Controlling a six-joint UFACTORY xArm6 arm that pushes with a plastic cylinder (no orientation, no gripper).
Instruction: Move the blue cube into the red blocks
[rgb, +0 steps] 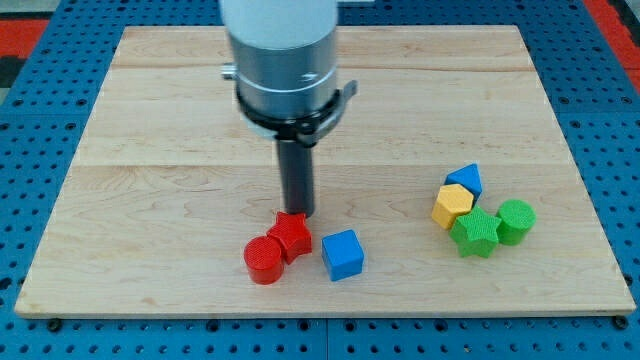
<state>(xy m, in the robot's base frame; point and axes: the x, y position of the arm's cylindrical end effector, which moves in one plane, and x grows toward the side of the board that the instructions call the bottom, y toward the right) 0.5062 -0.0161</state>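
Observation:
The blue cube (343, 254) lies on the wooden board (150, 150) near the view's bottom centre. Just to its left sit the two red blocks: a red star (290, 236) and a red cylinder (264, 260), touching each other. A small gap separates the cube from the red star. My tip (298, 213) stands right behind the red star, at its upper edge, up and left of the blue cube and not touching the cube.
At the view's right is a cluster: a blue triangular block (465, 179), a yellow hexagon (453, 206), a green star (476, 233) and a green cylinder (516, 220). The board lies on a blue pegboard surface.

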